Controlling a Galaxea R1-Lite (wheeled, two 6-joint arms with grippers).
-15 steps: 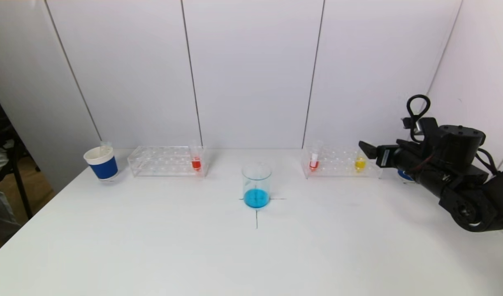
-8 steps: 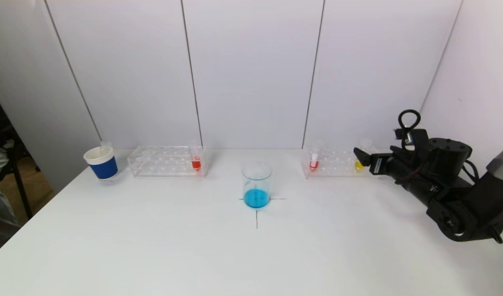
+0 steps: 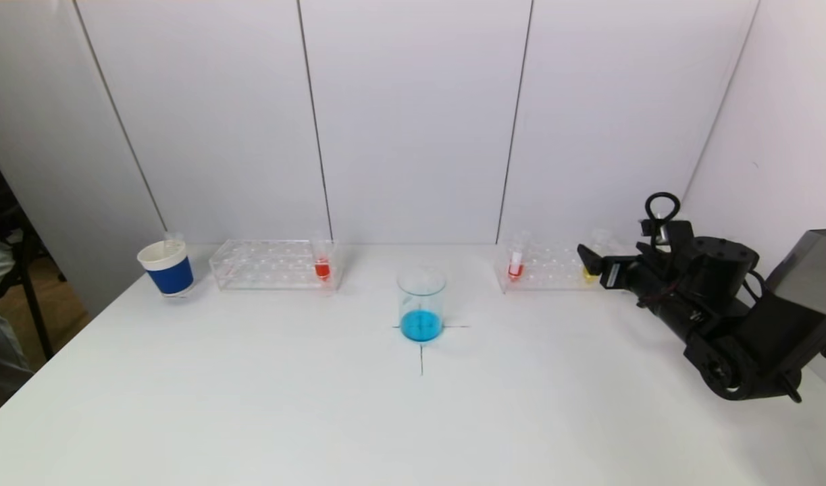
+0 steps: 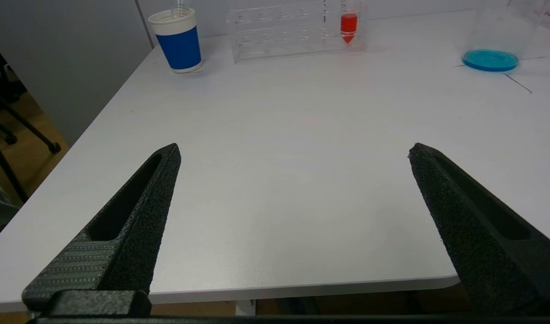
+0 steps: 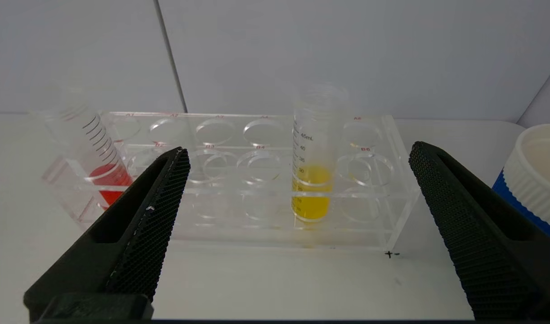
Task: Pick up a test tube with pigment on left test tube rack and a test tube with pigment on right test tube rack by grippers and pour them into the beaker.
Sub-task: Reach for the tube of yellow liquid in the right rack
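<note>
Head view: one white table (image 3: 250, 405); two clear racks, one beaker, two cups, three tubes with pigment. Left test tube rack (image 3: 272, 264) at the far left, holding one tube of red pigment (image 3: 322, 264) at its end nearest the centre, upright, long axis vertical. Beaker (image 3: 421, 304) at the centre on a drawn cross, upright, with a shallow layer of blue liquid. Right test tube rack (image 3: 554, 267) at the far right, holding two tubes: a red one (image 3: 516, 263) at the end nearest the beaker, leaning in the right wrist view; a yellow one (image 3: 591, 260) near the other end, upright, mouth up. Blue-and-white cup (image 3: 167, 267) just beyond the left rack's outer end; a second cup (image 5: 533, 171) just beyond the right rack's outer end.

Right gripper (image 3: 588, 260) level with the right rack, just in front of the yellow tube, fingers spread wide, touching nothing; tube centred between them in the right wrist view. Left gripper (image 4: 292, 153) raised well above the table's near left edge, fingers wide apart, holding nothing.
</note>
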